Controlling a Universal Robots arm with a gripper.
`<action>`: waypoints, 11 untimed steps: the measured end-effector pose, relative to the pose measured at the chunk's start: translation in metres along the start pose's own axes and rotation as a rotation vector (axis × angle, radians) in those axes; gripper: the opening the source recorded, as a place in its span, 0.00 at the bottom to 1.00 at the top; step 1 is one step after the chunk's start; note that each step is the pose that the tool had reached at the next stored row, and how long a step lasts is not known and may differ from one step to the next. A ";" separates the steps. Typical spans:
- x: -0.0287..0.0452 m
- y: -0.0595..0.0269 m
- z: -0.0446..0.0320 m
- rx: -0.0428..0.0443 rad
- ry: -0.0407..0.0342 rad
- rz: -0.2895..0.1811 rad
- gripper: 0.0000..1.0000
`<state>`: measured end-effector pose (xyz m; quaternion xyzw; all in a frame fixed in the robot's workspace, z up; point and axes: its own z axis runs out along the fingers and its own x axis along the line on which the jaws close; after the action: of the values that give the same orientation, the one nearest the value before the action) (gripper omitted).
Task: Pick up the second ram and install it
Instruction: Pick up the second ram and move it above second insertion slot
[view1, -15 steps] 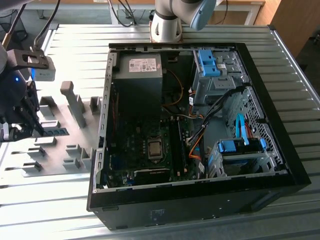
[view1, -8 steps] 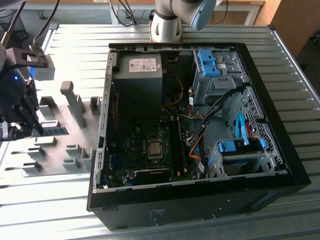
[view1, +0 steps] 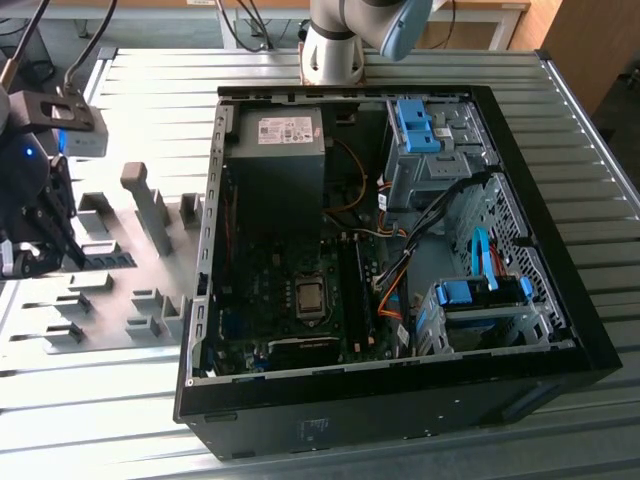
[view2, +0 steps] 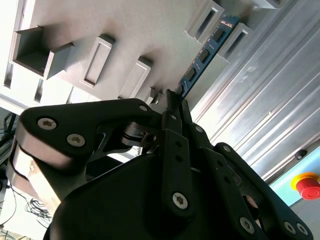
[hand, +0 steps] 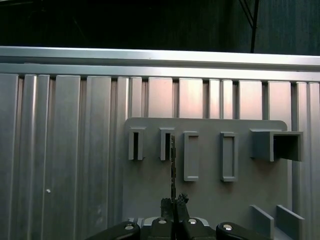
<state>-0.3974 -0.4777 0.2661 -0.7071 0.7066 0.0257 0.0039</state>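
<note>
Second wrist view puts the second ram (view2: 204, 55) in the air, out of the two grey holder blocks (view2: 236, 40), its black chips facing the camera and its near end running straight into the gripper (view2: 172, 97). The fingers look closed on that near end, with no gap showing beside the board. In the first wrist view the stick appears edge-on as a thin dark line rising from the fingertips beside one slotted block. The blocks sit on a flat grey base plate (hand: 150, 190), which lies on the ridged metal table (hand: 60, 150). In the exterior view the open computer case (view1: 590, 340) is right beside the plate, toward the exterior view's right. The main risk, as I judge it, comes from a hold taken at one end only: the free length could sag or swing as it is carried to the case. A push that is not in line with the memory slot could wedge the board against it, or let it slip in the pads.
</note>
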 end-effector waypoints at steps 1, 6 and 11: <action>0.0000 0.0000 -0.0007 -0.0002 0.0002 0.000 0.14; -0.0001 0.0001 -0.0031 0.0000 0.0000 0.000 0.14; -0.0002 0.0001 -0.0048 -0.0002 0.0002 0.000 0.14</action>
<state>-0.3974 -0.4777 0.2708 -0.7071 0.7066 0.0257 0.0037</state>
